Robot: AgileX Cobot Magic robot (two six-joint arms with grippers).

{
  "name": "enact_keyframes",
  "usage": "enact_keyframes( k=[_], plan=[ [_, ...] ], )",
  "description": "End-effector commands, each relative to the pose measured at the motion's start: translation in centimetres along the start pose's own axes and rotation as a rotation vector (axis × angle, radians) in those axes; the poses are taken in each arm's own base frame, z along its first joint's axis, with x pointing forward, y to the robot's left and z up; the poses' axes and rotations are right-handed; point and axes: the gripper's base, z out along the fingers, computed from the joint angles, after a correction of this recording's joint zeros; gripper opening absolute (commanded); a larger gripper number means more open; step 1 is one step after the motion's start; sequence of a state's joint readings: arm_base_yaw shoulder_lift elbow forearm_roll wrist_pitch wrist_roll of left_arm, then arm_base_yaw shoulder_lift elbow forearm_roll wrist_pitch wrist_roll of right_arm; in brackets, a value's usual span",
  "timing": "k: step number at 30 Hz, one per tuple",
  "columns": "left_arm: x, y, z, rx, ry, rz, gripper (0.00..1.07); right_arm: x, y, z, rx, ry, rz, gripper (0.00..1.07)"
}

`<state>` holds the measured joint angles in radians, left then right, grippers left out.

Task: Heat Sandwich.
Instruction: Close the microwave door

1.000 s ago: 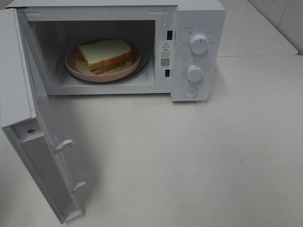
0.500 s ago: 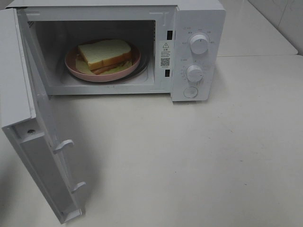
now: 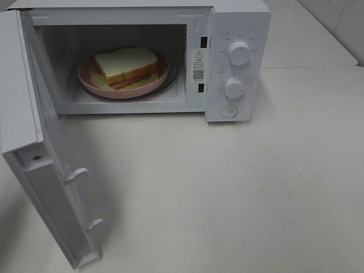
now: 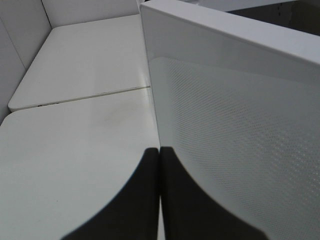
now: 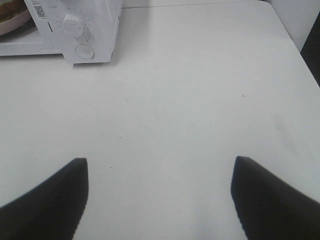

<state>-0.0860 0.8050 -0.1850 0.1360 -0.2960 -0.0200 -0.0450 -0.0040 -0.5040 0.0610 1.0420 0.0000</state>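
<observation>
The sandwich (image 3: 126, 66), white bread with tan crusts, lies on a round pink plate (image 3: 91, 83) inside the white microwave (image 3: 239, 17). The microwave's door (image 3: 45, 193) is swung wide open toward the front left. Neither arm shows in the exterior high view. In the left wrist view my left gripper (image 4: 159, 150) is shut, its two dark fingers pressed together with nothing between them, just outside the door's perforated outer panel (image 4: 235, 140). My right gripper (image 5: 160, 162) is open and empty above the bare table, well in front of the microwave's control panel (image 5: 77, 30).
Two knobs (image 3: 239, 52) (image 3: 234, 88) and a round button (image 3: 229, 111) sit on the microwave's right panel. The white table (image 3: 244, 193) spreads out in front and to the right. A second table top (image 4: 90, 55) joins behind it, with a wall beyond.
In the exterior high view nothing has moved. The sandwich, plate and door stay where they were.
</observation>
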Motion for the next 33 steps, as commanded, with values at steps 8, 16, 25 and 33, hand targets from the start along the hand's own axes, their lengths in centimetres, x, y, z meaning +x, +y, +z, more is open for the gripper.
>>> enact_keyframes(
  k=[8,16,25,33],
  plan=[
    [0.6,-0.7,2.4,0.068,-0.025,0.043,0.0,0.2,0.0,-0.3,-0.001,-0.028,-0.01,0.76],
    [1.2,-1.5,4.0,0.147,-0.051,-0.01,0.0,0.2,0.0,-0.3,-0.001,-0.028,-0.01,0.76],
    [1.3,-4.5,6.0,0.291,-0.061,0.029,0.0,0.2,0.0,-0.3,-0.001,-0.028,-0.01,0.76],
    [1.5,-6.8,7.8,0.335,-0.055,0.009,0.0,0.2,0.0,-0.3,-0.001,-0.028,-0.01,0.76]
  ],
)
